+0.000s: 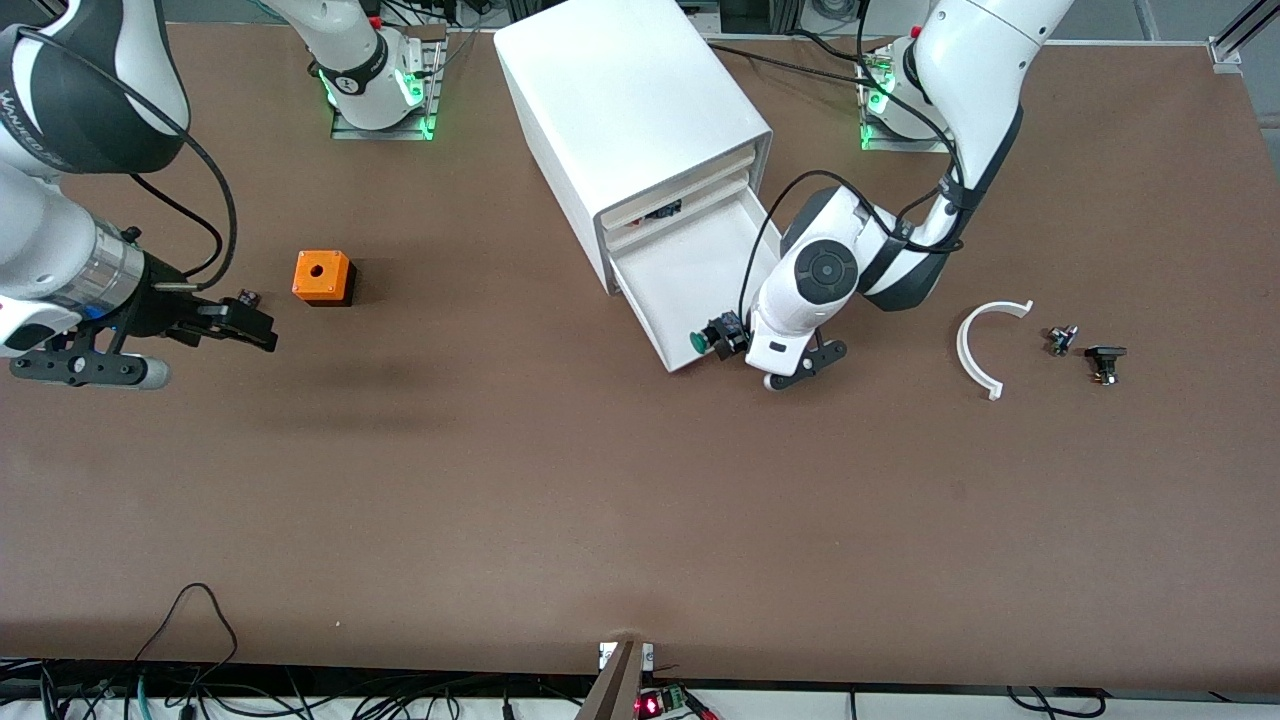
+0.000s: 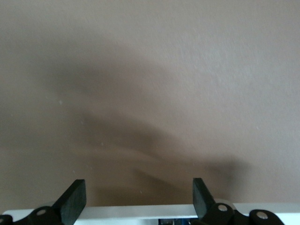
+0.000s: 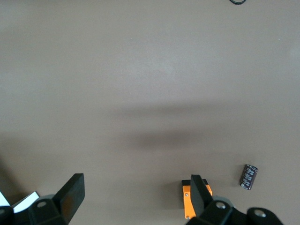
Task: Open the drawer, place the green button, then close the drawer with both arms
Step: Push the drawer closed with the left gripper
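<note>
1. The left claw [image 1: 722, 340] is seen low over the front corner of the pulled-out drawer [image 1: 700, 270], on the side toward the left arm's end of the desk. Its fingers [image 2: 75, 199] are spread wide in the left wrist view, with nothing pinched between them.
2. The button [image 1: 700, 341], its green cap turned toward the right arm's end, is seen inside the drawer at its front edge, just beside the left claw. Whether the claw touches it cannot be told.
3. The drawer, the second from the top, is drawn well out of the white cabinet [image 1: 625, 110], which stands between the 2 arm bases.
4. The right claw [image 1: 245, 325] is held over bare desk [image 1: 600, 500] toward the right arm's end. Its fingers [image 3: 70, 197] are spread apart and empty.
5. An orange cube [image 1: 323, 277] with a hole in its top is seen on the desk near the right claw. A small dark cylinder [image 3: 249, 176] lies just beside the cube.
6. Toward the left arm's end, a white curved piece [image 1: 982, 345] lies on the desk. Next to it, closer to that end, 2 small black-and-silver parts [image 1: 1085, 352] are seen.
</note>
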